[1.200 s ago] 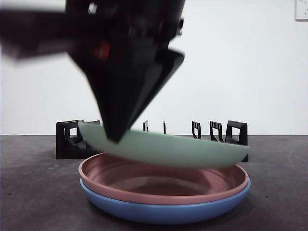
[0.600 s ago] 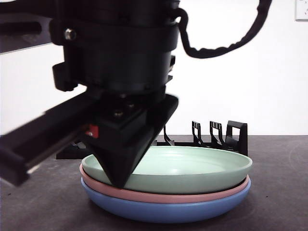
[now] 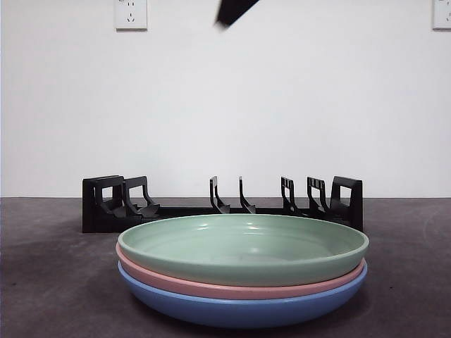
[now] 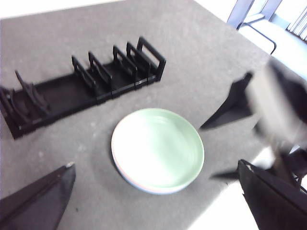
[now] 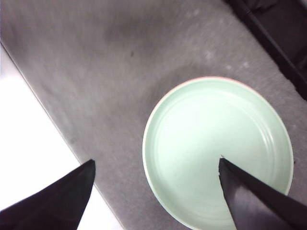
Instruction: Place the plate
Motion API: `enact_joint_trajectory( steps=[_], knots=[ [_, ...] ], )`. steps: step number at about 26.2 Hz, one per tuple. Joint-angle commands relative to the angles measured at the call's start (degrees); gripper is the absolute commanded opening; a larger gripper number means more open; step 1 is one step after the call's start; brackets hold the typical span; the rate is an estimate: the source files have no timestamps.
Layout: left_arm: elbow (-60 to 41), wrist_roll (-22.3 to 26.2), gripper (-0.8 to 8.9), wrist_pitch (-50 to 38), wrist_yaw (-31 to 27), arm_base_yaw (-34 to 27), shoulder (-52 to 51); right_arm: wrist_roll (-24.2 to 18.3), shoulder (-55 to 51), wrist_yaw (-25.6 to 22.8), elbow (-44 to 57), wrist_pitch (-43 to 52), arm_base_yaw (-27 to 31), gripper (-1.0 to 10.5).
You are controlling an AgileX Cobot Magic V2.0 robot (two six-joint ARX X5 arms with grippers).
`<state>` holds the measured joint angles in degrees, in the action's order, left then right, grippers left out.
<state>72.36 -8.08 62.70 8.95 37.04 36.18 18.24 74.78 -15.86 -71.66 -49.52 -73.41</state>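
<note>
The green plate [image 3: 243,246] lies flat on top of a pink plate [image 3: 232,287], which rests on a blue plate [image 3: 243,310], all stacked on the dark table. My right gripper [image 5: 157,159] hovers open above the green plate [image 5: 216,143], apart from it and holding nothing. Higher and further off, my left gripper [image 4: 156,164] is open and empty, looking down on the green plate [image 4: 157,148]. In the front view only a black tip of an arm [image 3: 232,10] shows at the top edge.
A black plate rack [image 3: 225,208] with several upright slots stands just behind the stack; it also appears as the rack [image 4: 86,86] in the left wrist view. The table's near edge [image 5: 43,120] runs close to the plates.
The gripper that held the green plate has set it on the pink plate, let go and risen out of the front view, leaving only a tip at the top.
</note>
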Motion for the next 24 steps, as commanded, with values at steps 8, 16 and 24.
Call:
enact_joint_trajectory(
  steps=[8,16,24],
  knots=[
    [1.20,1.42,5.30,-6.21,0.04,0.37,3.23,1.88,-23.69,2.49,-1.31,-9.14,16.39,4.1],
    [1.18,1.40,2.55,-8.63,0.07,0.37,5.25,1.88,-32.76,1.88,-1.31,-13.57,18.91,4.1],
    [1.20,1.11,0.21,-8.28,-0.09,0.37,5.38,1.92,-33.29,1.27,-1.31,-13.77,18.88,0.2]
  ],
)
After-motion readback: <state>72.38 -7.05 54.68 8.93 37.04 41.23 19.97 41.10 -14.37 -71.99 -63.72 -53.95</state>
